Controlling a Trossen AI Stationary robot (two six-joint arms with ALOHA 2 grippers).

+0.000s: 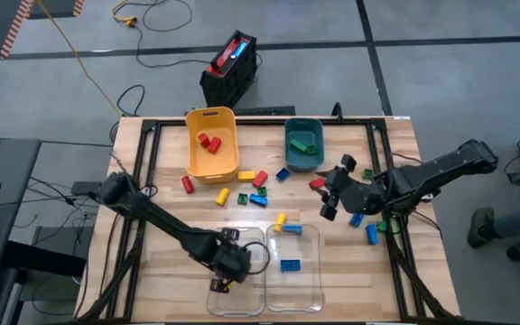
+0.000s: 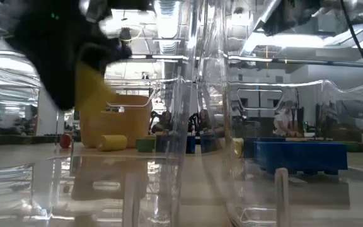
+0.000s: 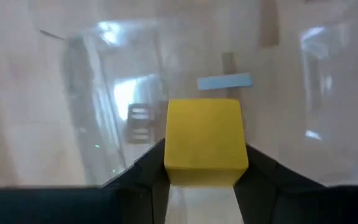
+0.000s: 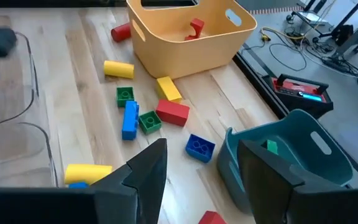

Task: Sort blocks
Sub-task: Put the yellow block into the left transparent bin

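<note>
The wooden bench (image 1: 165,262) carries everything, with both dark arms reaching in over it. Near its front edge sit two clear bins side by side: the left clear bin (image 1: 242,302) and the right clear bin (image 1: 310,289), the latter with a blue block (image 1: 290,265) lying inside it. At the far side stands the yellow bin (image 1: 208,171) holding a couple of red blocks (image 1: 208,142), and just to its right the smaller teal bin (image 1: 303,162) with a green block (image 1: 301,143) in it.

The left gripper (image 1: 219,282) hangs over the left clear bin, closed on a yellow block (image 3: 204,142) that fills the gap between its fingers (image 3: 143,174). The right gripper (image 4: 197,168) hovers above the bench just in front of the teal bin, jaws apart with nothing between them.

Loose blocks lie scattered between the bins. In front of the yellow bin are a red brick (image 4: 172,112), a yellow brick (image 4: 168,89), a long blue brick (image 4: 130,119), two small green squares (image 4: 124,94) and a yellow cylinder (image 4: 118,69). A blue square block (image 4: 200,147) sits close to the teal bin's foot. A red piece (image 1: 188,184) lies off the yellow bin's left corner, and a few more blue and green blocks (image 1: 365,226) rest under the right arm.
</note>
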